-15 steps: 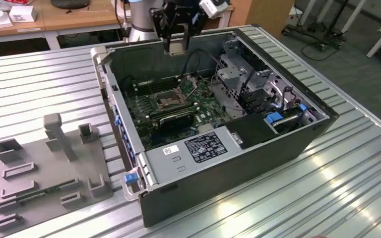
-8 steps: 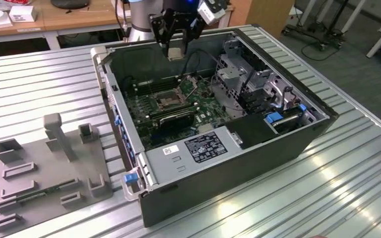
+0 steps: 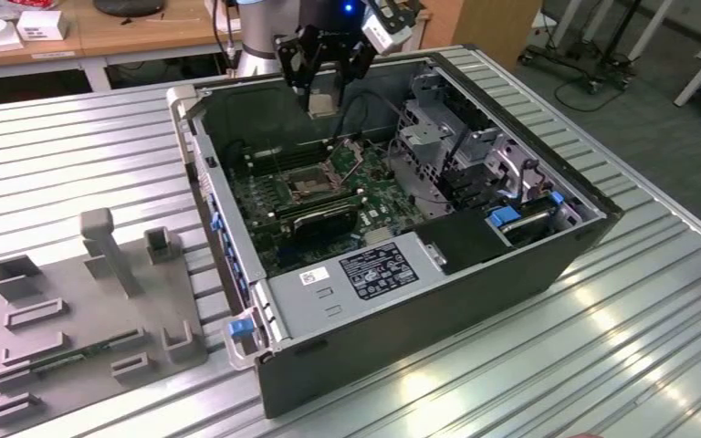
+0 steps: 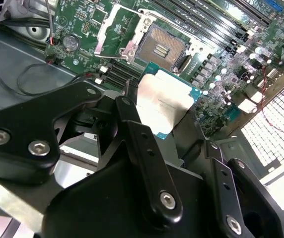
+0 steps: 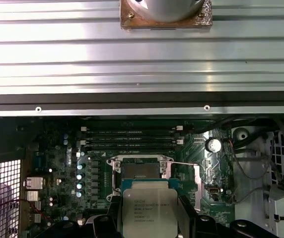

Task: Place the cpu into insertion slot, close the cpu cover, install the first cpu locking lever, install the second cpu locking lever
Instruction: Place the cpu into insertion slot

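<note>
- In the exterior view, the pincer (image 3: 322, 87) is hanging over the open computer case (image 3: 448, 301) and grasping the chip (image 3: 321, 103), well above the socket (image 3: 308, 185) on the green board (image 3: 375, 196). The case is sitting on the ribbed metal worktop (image 3: 83, 155). A grey holder tray (image 3: 95, 310) is lying outside the case, well apart from the socket.
- In the second wrist view, the pincer (image 4: 164, 121) is clenching the chip (image 4: 163, 101) between its black fingers (image 4: 142, 148), with the silvery top facing the camera. The chip is hovering apart from the socket (image 4: 163, 47), whose dark centre is lying bare. The metal cover (image 4: 113, 29) is standing swung open just beside the socket.
- In the first wrist view, the chip (image 5: 149, 210) is sitting in the pincer (image 5: 149, 225) and hiding one edge of the socket (image 5: 141, 170). Long black memory slots (image 5: 132, 139) are running along the socket's opposite side.
</note>
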Available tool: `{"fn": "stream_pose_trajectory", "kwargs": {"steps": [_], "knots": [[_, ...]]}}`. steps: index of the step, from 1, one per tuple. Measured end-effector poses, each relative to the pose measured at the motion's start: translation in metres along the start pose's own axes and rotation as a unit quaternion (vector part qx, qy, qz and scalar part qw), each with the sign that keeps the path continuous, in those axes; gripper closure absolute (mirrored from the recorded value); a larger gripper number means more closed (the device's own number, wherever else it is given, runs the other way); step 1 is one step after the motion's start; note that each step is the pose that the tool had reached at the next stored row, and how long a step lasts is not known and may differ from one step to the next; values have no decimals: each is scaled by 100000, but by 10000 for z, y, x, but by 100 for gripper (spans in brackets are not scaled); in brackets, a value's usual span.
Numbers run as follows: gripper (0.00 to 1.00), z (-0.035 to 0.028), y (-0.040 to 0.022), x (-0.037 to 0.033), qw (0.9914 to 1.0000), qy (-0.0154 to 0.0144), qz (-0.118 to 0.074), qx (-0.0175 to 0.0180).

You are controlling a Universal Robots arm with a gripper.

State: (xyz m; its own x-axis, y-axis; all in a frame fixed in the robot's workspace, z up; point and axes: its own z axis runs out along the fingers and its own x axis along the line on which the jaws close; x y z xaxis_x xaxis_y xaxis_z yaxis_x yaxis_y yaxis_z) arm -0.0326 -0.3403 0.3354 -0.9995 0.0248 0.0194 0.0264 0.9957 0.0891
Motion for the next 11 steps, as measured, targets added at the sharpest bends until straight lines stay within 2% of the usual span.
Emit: {"fn": "stream_pose_trajectory", "kwargs": {"steps": [11], "knots": [[46,23,-2,0,100000,-5,-4,-12]]}}
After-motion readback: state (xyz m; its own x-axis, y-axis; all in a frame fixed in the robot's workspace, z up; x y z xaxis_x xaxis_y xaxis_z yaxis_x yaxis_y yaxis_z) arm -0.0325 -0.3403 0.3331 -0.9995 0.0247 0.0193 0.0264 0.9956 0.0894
